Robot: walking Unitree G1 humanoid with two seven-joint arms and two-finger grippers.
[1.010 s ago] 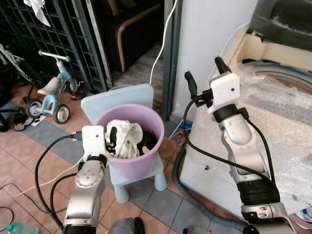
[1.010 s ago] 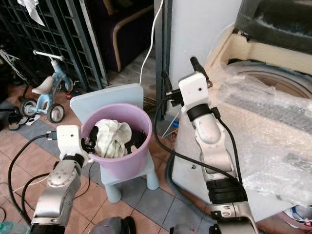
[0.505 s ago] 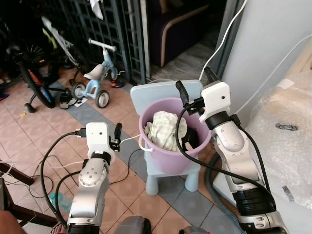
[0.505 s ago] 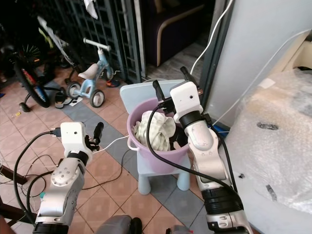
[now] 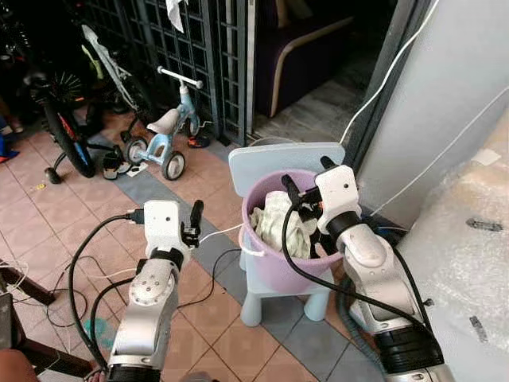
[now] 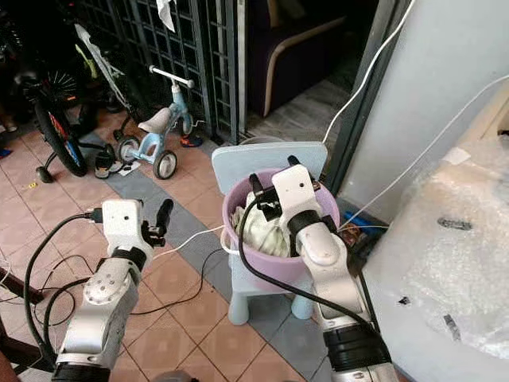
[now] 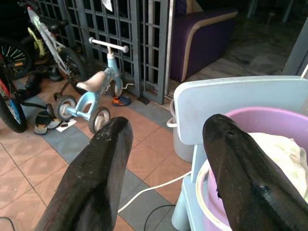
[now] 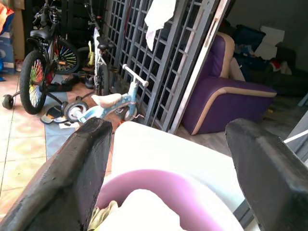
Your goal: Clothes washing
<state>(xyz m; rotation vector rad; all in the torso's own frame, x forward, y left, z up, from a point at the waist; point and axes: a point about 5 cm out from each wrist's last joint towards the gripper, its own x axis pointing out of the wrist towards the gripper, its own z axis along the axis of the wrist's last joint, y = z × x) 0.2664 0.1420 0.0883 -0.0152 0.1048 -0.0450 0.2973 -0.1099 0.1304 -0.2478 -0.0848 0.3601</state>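
A purple bucket (image 5: 274,270) holding a pale crumpled garment (image 5: 277,223) stands on a small light-blue child's chair (image 5: 274,159). My right gripper (image 5: 307,177) hovers open just over the bucket's mouth, above the garment, with nothing between its fingers. The right wrist view looks past the spread fingers (image 8: 72,183) at the bucket rim (image 8: 159,180) and the chair back. My left gripper (image 5: 191,219) is raised to the left of the bucket, apart from it, open and empty. Its fingers (image 7: 96,173) frame the floor and the chair's left edge in the left wrist view.
A machine wrapped in bubble wrap (image 5: 469,215) stands close on the right. A child's tricycle (image 5: 163,131) and a bicycle (image 5: 64,135) stand by the metal gate (image 5: 199,48) at the back left. A white cable (image 5: 215,235) runs along the tiled floor to the bucket.
The camera has swung left. My left gripper moved away from the bucket and now sits beside it. My right gripper came down from near the wrapped machine to over the bucket.
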